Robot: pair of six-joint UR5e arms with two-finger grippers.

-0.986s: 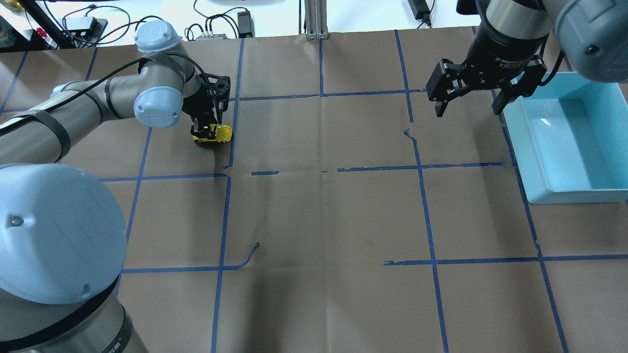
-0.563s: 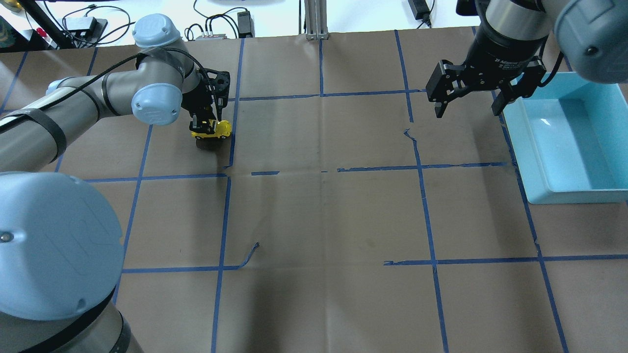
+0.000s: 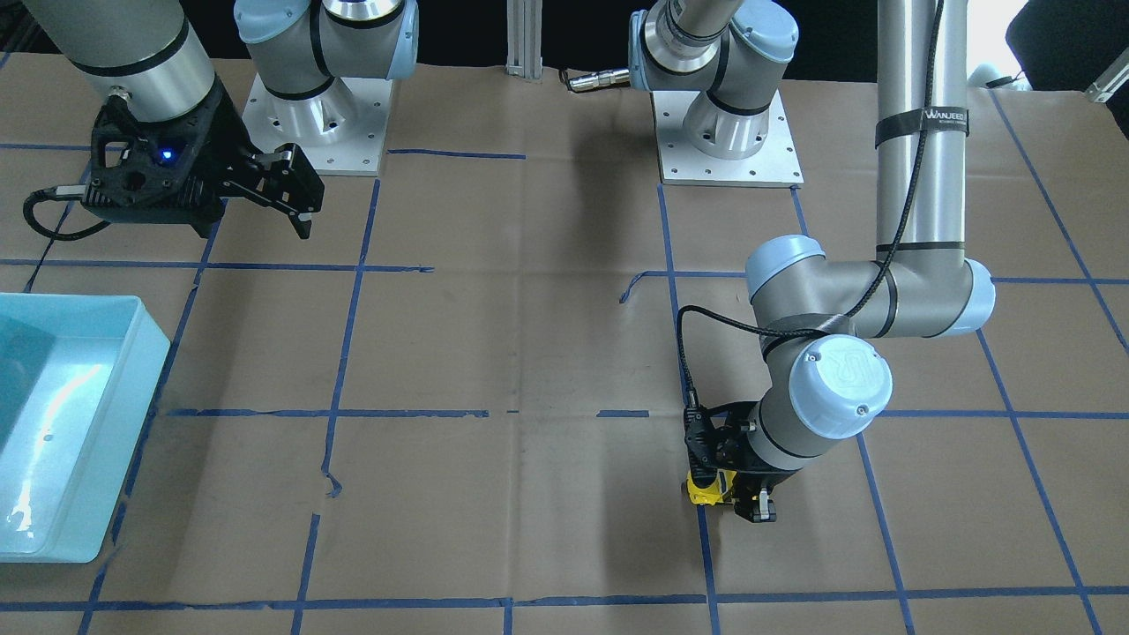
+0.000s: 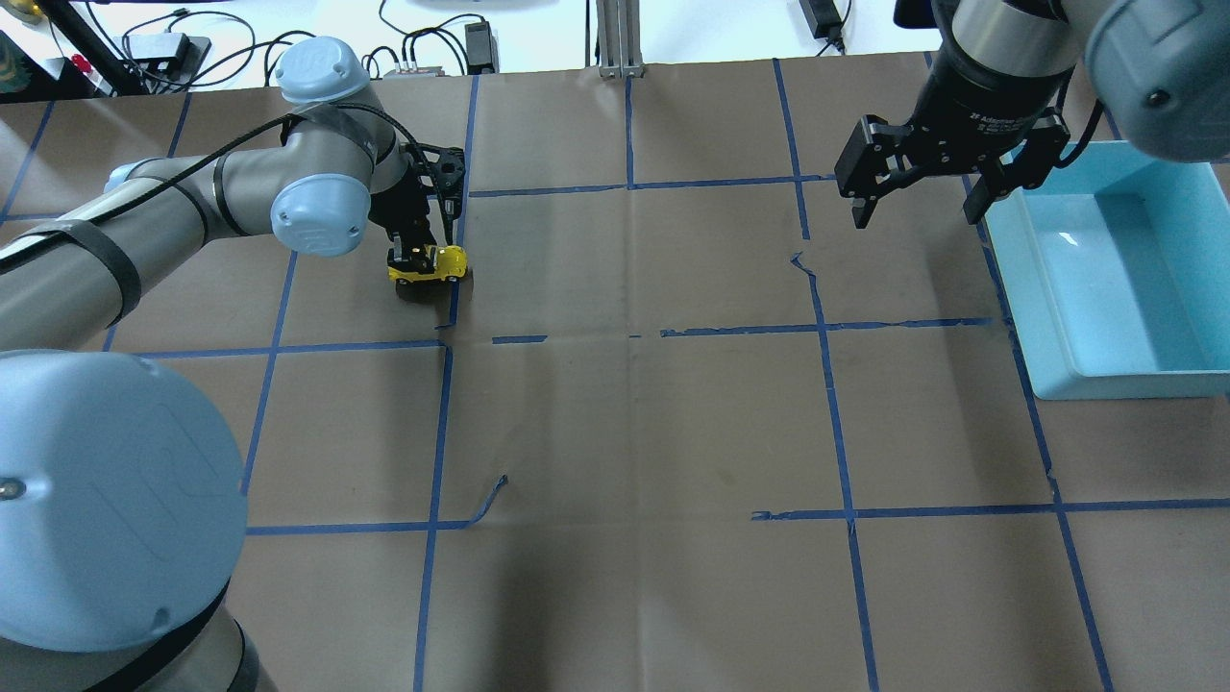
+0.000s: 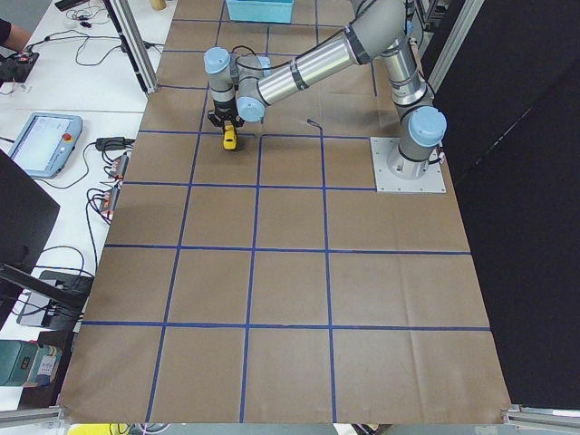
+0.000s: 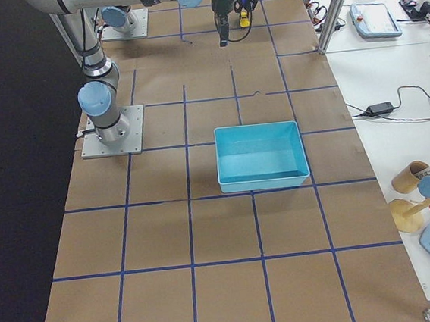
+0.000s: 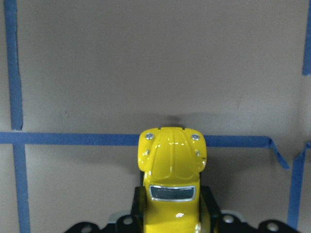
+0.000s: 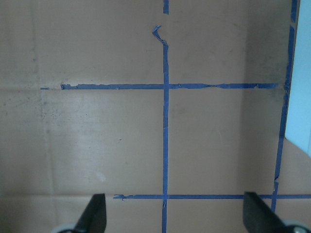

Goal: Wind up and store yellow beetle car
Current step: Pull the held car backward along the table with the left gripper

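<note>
Slip risk: glossy yellow beetle car (image 4: pixel 431 266), pinched by left gripper (image 4: pixel 421 252) well apart from pale-blue plastic bin (image 4: pixel 1105 384), may squirt free; right gripper (image 4: pixel 913 213) spread.

yellow beetle car (image 7: pixel 171 160): rear cut off at 6 o'clock of the left wrist view; wheels hidden.
same car, front-facing view: largely covered by the left gripper (image 3: pixel 734 498).
same car, exterior right view: too small for detail.
blue bin (image 4: pixel 1105 377): cut off at 3 o'clock, overhead view.
right gripper (image 8: pixel 176 216): body cut off at 6 o'clock of its wrist view.
</note>
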